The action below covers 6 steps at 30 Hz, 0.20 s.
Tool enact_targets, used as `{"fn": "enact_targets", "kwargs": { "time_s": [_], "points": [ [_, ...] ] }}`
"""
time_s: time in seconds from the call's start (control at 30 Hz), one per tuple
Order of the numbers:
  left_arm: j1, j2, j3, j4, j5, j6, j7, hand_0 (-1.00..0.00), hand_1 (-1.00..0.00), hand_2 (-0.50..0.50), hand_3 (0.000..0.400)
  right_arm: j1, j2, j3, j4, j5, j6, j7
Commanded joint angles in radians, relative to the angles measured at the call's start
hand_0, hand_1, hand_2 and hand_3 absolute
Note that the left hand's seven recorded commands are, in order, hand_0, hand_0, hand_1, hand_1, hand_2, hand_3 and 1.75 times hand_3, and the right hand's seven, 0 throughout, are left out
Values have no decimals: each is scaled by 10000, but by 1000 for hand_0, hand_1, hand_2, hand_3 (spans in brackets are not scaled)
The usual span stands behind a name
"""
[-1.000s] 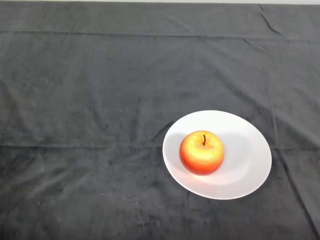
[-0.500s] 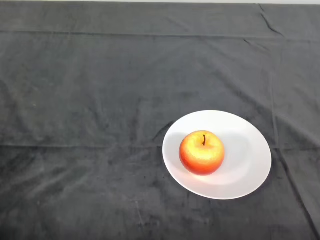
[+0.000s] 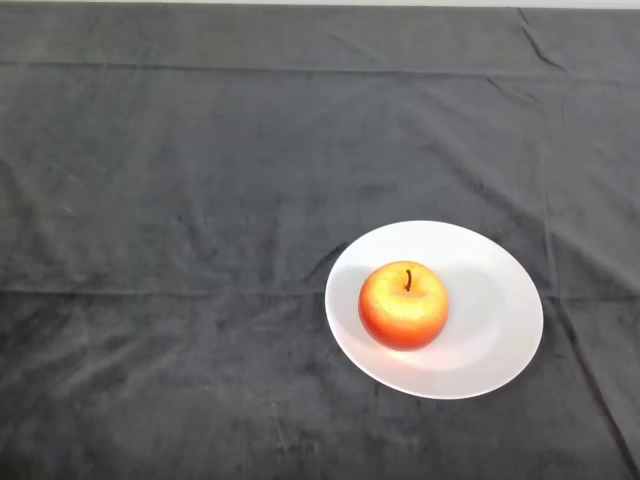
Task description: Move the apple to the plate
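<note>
A red and yellow apple (image 3: 403, 305) stands upright, stem up, on a white round plate (image 3: 495, 310). It sits on the plate's left half. The plate lies on the dark cloth, right of the middle and toward the front of the table.
The dark cloth (image 3: 180, 200) covers the whole table, with creases running across it. The table's far edge (image 3: 320, 5) runs along the top of the view.
</note>
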Motion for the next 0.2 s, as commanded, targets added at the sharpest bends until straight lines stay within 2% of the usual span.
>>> {"fn": "enact_targets", "kwargs": {
  "time_s": [0.03, 0.2],
  "points": [
    [126, 145, 150, -236, 196, 181, 92, 0, 0, 0, 0, 437, 360, 108, 184, 43, 104, -35],
    [122, 124, 199, -251, 256, 195, 93, 0, 0, 0, 0, 438, 360, 108, 181, 43, 106, -35]
  ]
}}
